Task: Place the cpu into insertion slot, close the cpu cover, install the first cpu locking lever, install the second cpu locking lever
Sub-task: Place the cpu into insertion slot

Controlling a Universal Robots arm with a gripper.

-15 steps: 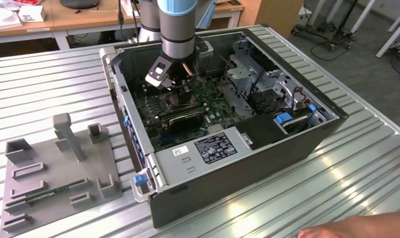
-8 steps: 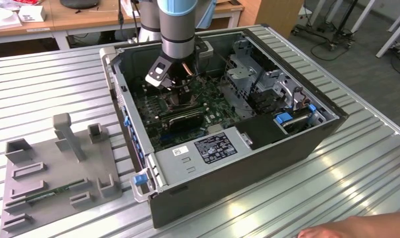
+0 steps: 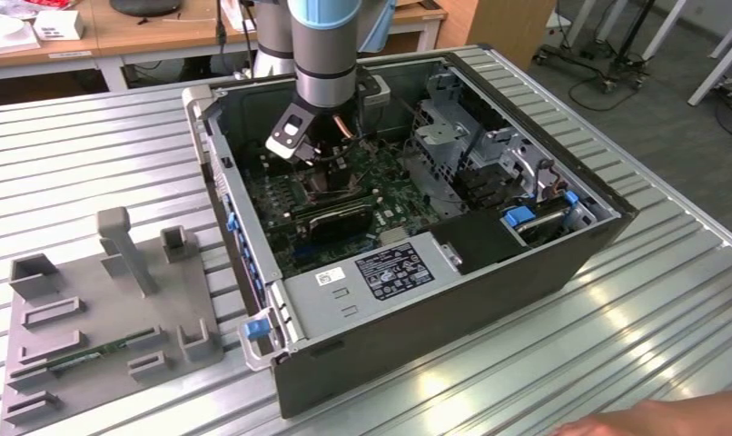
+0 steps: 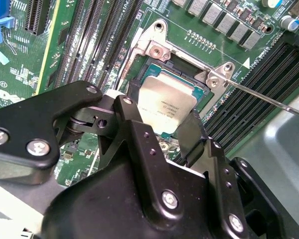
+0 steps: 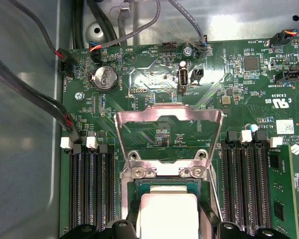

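Dull silver metal tops the cpu [image 4: 167, 102], which our hand [image 4: 162, 122] pinches by two opposite edges, its fingers [image 4: 129, 117] closed on it right over the insertion slot [image 5: 162, 185] in the green board [image 5: 139, 74]. We cannot tell whether the chip already touches the slot's floor. The cpu cover [image 5: 169, 117] stands swung up on its hinge just beyond the slot, and a thin locking lever [image 4: 269, 99] juts free to one side. All of this sits inside the open computer case [image 3: 463, 300] on the slatted metal desk [image 3: 100, 136].

We judge the main risk to be a skewed landing. If the chip goes down tilted or off its corners, it could ride on the rim or load the contacts unevenly. The raised cover, if knocked, could also fall onto our hand.
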